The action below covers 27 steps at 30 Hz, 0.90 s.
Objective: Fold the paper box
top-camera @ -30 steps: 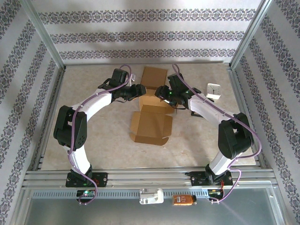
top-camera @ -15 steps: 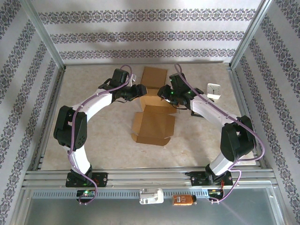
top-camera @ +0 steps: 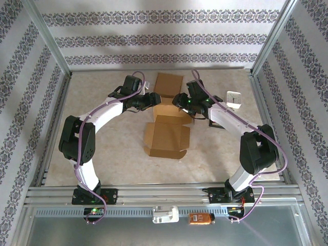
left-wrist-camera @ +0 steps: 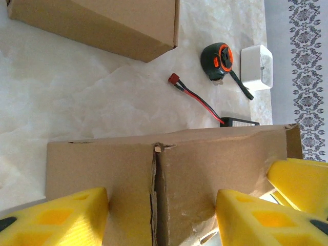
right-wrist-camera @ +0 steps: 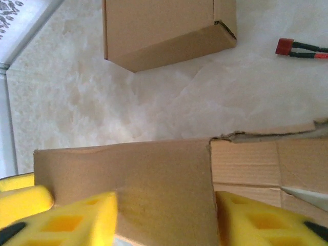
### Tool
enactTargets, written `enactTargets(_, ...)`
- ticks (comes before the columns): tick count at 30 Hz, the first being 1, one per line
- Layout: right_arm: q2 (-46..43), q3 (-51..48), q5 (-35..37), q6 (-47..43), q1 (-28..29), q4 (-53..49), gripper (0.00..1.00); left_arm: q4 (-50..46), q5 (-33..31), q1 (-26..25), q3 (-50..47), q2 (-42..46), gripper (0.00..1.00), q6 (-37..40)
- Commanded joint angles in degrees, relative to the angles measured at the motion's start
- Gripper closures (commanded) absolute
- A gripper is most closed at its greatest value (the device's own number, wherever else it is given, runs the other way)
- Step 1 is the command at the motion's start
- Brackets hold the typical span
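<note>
Left arm reaches in from the left over the beige worktop, left end effector at the far left corner of the paper box, which sits mid-worktop between both arms, half-folded, near flap lying open toward the bases. Left wrist view: left end effector jaws about half spread, yellow fingers either side of a brown cardboard wall of the paper box with a torn seam down the middle; the wall runs across the gap, not pinched. Behind the paper box, a closed cardboard box near the back wall, apart from it. Right end effector at the far right corner of the paper box, facing the left one. Right wrist view: right end effector jaws spread, cardboard panel across the gap, nothing clamped. Further right: red-plug cable, black-orange tape measure, white cube lying loose.
</note>
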State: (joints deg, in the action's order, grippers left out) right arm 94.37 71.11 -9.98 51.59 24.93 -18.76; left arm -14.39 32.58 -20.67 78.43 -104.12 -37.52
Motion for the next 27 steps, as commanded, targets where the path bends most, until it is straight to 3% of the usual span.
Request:
enactTargets(1, -3.43, -0.68, -1.17, -1.47, -0.44, -2.37, 0.24, -1.78, 0.38, -0.83, 1.26, 1.18, 0.43, 1.32)
enactTargets(9, -15.14, -11.86, -0.7, -3.37, -0.97, -1.26, 0.2, -2.61, 0.03, -0.94, 1.72, 0.71, 0.43, 1.83)
enactTargets(15, -20.8, -24.81, 4.43, -5.97, 2.75, 8.43, 0.29, -2.23, 0.03, -0.91, 1.9, 0.69, 0.43, 1.59)
enactTargets(23, -10.26, -28.03, 11.58, -7.76, 5.59, 20.71, 0.31, -3.43, 0.05, -0.94, 2.26, 0.45, 0.43, 2.4)
enactTargets(27, -6.25, -26.45, 21.01, -9.22, 6.12, 22.72, 0.28, -3.98, 0.03, -0.93, 2.34, 0.36, 0.42, 2.98)
